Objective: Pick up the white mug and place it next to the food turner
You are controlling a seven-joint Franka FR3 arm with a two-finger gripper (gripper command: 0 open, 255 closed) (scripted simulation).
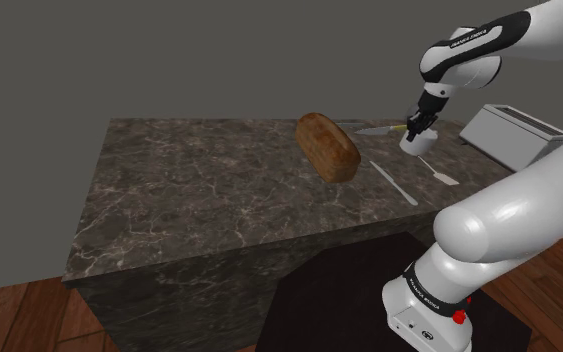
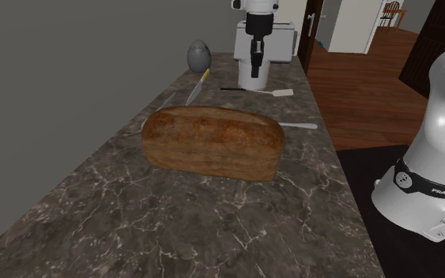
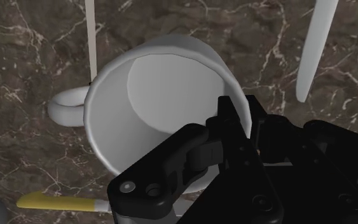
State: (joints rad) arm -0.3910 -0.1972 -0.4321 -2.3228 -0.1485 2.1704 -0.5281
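The white mug [image 1: 416,143] stands upright at the far end of the dark marble counter [image 1: 209,190], its handle [image 3: 66,108] sticking out sideways. My black gripper [image 1: 420,127] comes down on it from above and is shut on the rim, one finger inside the cup and one outside [image 3: 234,121]. In the second exterior view the mug [image 2: 252,77] hangs under the gripper [image 2: 255,59], at or just above the counter; I cannot tell which. The food turner [image 1: 439,172] lies flat right beside it, its pale blade [image 2: 282,92] towards the counter edge.
A brown bread loaf [image 1: 327,146] lies mid-counter. A yellow-handled knife [image 2: 199,84] and a grey egg-shaped object [image 2: 199,55] sit behind the mug. A long white knife [image 1: 394,183] lies near the edge, and a toaster [image 1: 517,133] stands at the end.
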